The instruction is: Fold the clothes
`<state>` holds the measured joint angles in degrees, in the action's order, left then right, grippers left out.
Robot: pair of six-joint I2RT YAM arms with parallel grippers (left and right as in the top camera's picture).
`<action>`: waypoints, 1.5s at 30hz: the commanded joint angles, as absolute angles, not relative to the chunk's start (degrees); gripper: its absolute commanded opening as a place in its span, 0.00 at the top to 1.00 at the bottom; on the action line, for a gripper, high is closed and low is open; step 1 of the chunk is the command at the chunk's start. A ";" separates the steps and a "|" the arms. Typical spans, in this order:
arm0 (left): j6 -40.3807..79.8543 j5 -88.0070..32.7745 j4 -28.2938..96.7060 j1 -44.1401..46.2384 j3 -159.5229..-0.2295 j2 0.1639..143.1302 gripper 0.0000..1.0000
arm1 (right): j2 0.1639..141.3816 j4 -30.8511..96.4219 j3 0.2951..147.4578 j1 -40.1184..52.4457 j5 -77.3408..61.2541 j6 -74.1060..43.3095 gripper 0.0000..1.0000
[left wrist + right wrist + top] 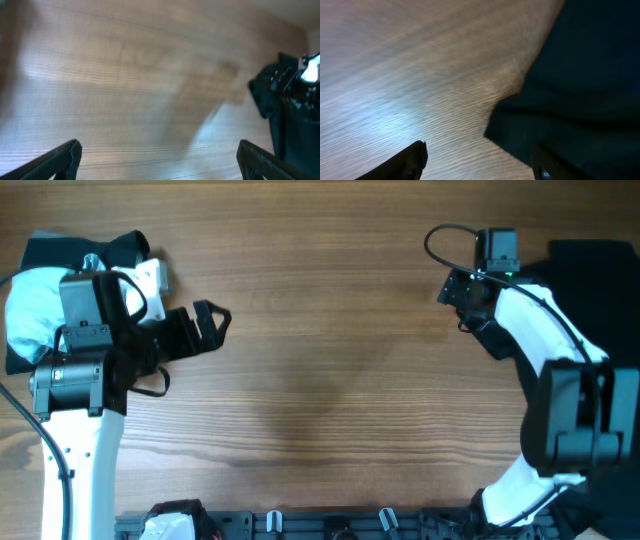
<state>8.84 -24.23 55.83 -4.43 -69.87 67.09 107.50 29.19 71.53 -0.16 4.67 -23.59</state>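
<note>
two arms reach in over a wooden table (320,380), one from each side. the black shirt (585,85) sits at the far right edge of the table. from above it is mostly hidden behind the right arm (540,350), and only a dark patch shows past the arm's white shell. from the right wrist, the shirt fills the right half of the view. it lies on the wood, and one corner pokes out toward the left. the right claw (479,150) is at that corner with its two fingers apart, one over bare wood and the other over the fabric. i cannot tell whether either tip touches the cloth.

the left claw (215,328) is on the other side of the table, well apart from the shirt. it points toward the middle with its fingers spread wide and bare wood between them. its own camera shows blurred wood grain and the dark end of the right arm far off. under and behind the left arm (80,380), at the left edge, lie a pale bundle (28,310) and some dark cloth (50,248).
</note>
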 commanded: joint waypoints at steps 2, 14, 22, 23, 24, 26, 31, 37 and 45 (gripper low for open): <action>7.94 -23.09 60.47 -4.23 -70.26 66.85 0.00 | 115.35 30.48 72.16 -2.79 7.70 -26.13 0.42; 7.92 -19.62 61.49 -4.32 -71.44 66.63 0.17 | 115.09 30.02 72.16 12.40 -29.28 -12.01 0.96; 7.70 -18.35 58.65 -4.34 -76.20 66.65 0.09 | 112.97 38.87 78.11 52.23 -9.74 4.27 0.32; 7.70 -18.35 57.56 -4.34 -76.20 66.65 0.10 | 110.85 39.40 78.61 51.86 -8.97 3.90 0.32; 7.70 -18.35 56.53 -4.34 -76.20 66.65 0.12 | 107.83 39.70 78.70 50.76 -8.97 3.44 0.32; 7.70 -18.37 54.57 -4.21 -76.18 66.89 0.23 | 101.03 40.25 78.70 47.22 -8.95 2.33 0.31; 7.70 -18.35 51.18 5.72 -76.18 75.26 0.36 | 82.63 41.47 78.70 27.35 -3.42 -16.58 0.27; 1.67 -16.53 40.14 20.40 -76.18 99.94 0.28 | 77.78 50.15 78.70 3.86 -9.34 -22.65 0.25; 1.50 -12.51 20.71 24.86 -76.18 121.86 0.21 | 77.78 55.88 78.65 0.62 -10.13 -20.14 0.18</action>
